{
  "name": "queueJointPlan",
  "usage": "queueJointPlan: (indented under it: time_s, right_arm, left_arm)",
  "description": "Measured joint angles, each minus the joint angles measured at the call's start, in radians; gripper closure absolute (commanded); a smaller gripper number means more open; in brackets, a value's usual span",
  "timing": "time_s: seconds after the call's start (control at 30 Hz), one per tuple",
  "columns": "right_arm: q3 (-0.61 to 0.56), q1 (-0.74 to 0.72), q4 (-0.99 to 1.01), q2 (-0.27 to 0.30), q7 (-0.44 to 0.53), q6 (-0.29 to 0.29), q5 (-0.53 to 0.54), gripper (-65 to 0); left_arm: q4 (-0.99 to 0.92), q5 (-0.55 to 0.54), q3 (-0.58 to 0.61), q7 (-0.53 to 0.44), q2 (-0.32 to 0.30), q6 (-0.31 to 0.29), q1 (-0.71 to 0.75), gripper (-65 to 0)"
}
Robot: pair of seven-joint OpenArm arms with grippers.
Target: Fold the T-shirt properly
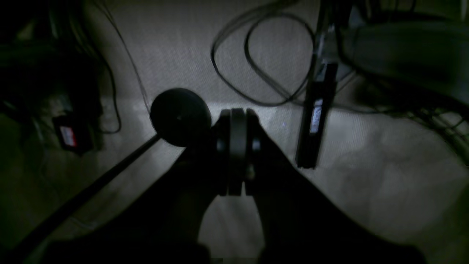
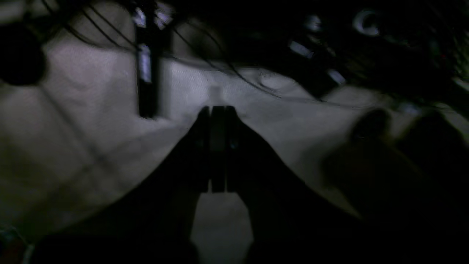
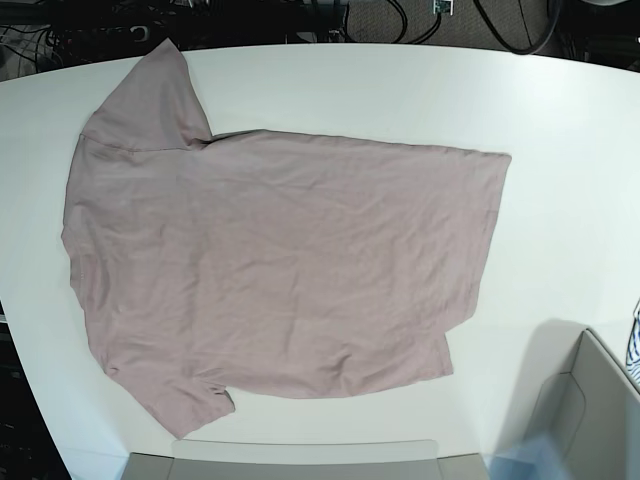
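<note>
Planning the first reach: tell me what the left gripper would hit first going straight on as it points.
Most likely the pale textured floor, strewn with thin black cables; the shut left gripper points there, though depth is unclear.

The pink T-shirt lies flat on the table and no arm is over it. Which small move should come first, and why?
Probably bring one arm over the table and open its gripper near a sleeve. The T-shirt lies spread flat on the white table, not yet folded. Both the left gripper and the right gripper are shut and empty, away from the cloth.

T-shirt [image 3: 280,270]: plain dusty mauve-pink | table [image 3: 560,120]: white | cloth [image 3: 634,350]: blue-white striped
</note>
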State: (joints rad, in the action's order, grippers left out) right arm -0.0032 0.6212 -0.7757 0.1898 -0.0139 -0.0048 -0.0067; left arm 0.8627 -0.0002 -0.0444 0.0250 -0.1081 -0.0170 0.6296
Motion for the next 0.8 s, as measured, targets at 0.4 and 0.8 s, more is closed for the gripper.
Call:
queueJointPlan:
  time_s: [0.4, 0.8]
  right_arm:
    - [0.01, 0.381, -0.581, 0.113, -0.008, -0.001, 0.064, -0.3]
    - [0.195, 0.57, -1.043, 0.266, -0.008, -0.008, 0.43, -0.3]
  left_arm:
    - [0.637, 0.0, -0.133, 0.187, -0.012, 0.013, 0.292, -0.1]
    - [1.045, -0.001, -0.228, 0.209, -0.011, 0.01, 0.413, -0.1]
